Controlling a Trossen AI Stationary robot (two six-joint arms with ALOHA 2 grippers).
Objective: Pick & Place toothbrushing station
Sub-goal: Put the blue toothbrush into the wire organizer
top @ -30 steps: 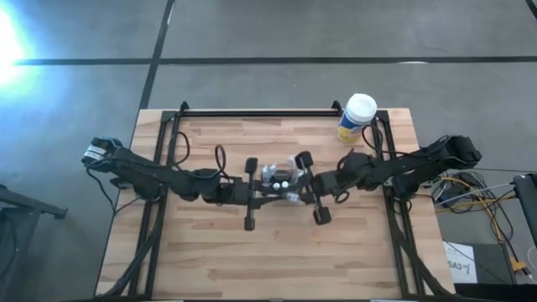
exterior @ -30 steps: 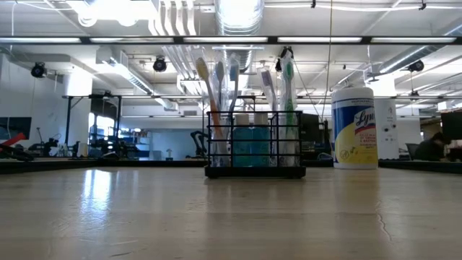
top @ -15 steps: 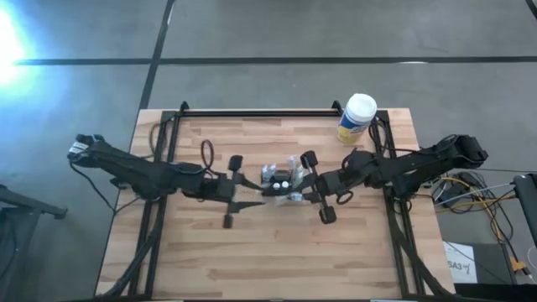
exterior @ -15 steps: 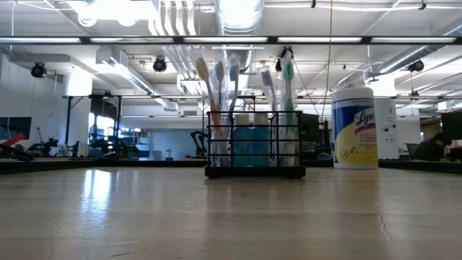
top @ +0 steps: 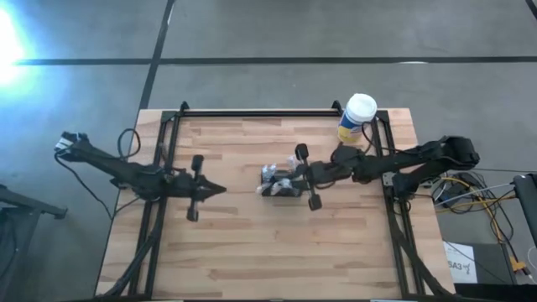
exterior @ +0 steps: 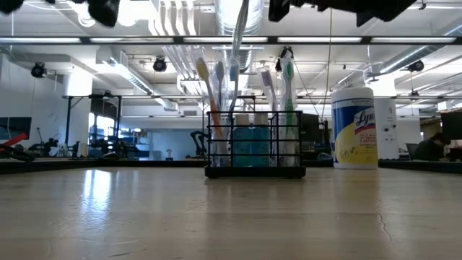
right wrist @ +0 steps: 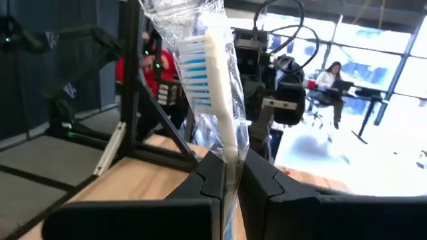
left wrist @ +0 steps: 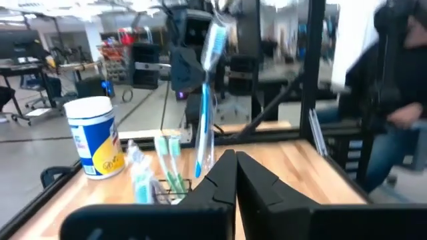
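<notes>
Low view, near to far: bare wooden table (exterior: 231,217) in front, then the toothbrushing station (exterior: 254,148), a black mesh caddy w/ compartments, upright at mid-table. Several toothbrushes (exterior: 209,87) stand in it, two blue bottles betw. them. Just beyond and to one side, a yellow wipes canister (exterior: 354,128) w/ white lid, apart from the caddy.

High view: caddy sits near table centre. Right gripper (top: 295,175) is at the caddy's right side, fingers pressed together on a plastic-wrapped toothbrush (right wrist: 217,80); right wrist view shows the wrapped blue-bristled brush pinched betw. the two dark fingers (right wrist: 263,177), head sticking up past them. In the left wrist view that same brush (left wrist: 207,100) hangs upright over the caddy.

Left gripper (top: 216,190) is well apart from the caddy, over the table's left part, pointing toward it. Its fingers (left wrist: 257,180) are pressed together, nothing betw. them.

Far: a person sits at a desk in the room behind, seen in the right wrist view; another person's arm shows blurred at the edge of the left wrist view.
</notes>
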